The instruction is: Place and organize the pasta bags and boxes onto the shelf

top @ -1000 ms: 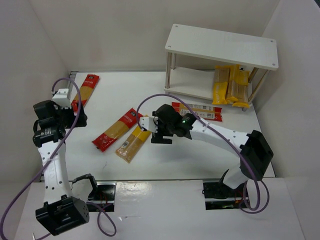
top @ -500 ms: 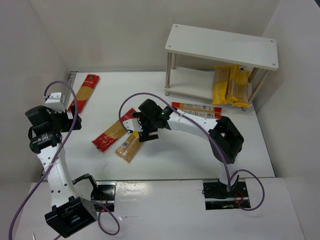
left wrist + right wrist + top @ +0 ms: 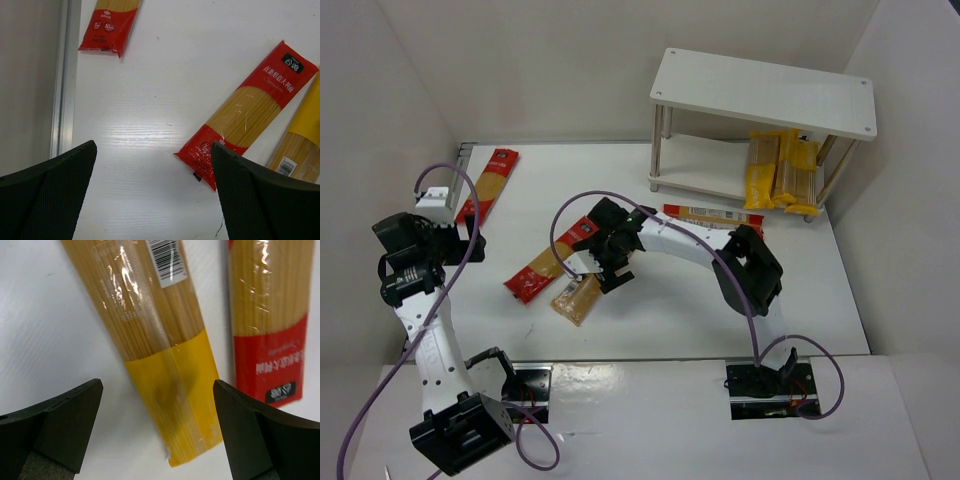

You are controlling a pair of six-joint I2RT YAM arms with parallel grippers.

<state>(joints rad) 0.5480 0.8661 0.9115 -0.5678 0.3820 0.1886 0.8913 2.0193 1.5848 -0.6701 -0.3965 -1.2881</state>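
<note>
The white two-tier shelf (image 3: 760,95) stands at the back right with yellow spaghetti packs (image 3: 780,170) on its lower tier. A yellow pack (image 3: 578,295) and a red-ended pack (image 3: 545,265) lie side by side mid-table. My right gripper (image 3: 603,262) hovers over them, open and empty; in the right wrist view it (image 3: 156,390) straddles the yellow end of the yellow pack (image 3: 165,340), with the red pack (image 3: 270,325) to the right. My left gripper (image 3: 465,238) is open and empty above bare table (image 3: 152,150), left of the red pack (image 3: 250,112).
Another red-ended pack (image 3: 490,183) lies at the far left by the wall, also in the left wrist view (image 3: 110,25). A red labelled pack (image 3: 715,220) lies in front of the shelf. Walls close in the table on the left, back and right.
My right arm has swung left, bringing its open gripper from mid-table to over the yellow and red packs. My left gripper has shifted slightly left and toward the front.
</note>
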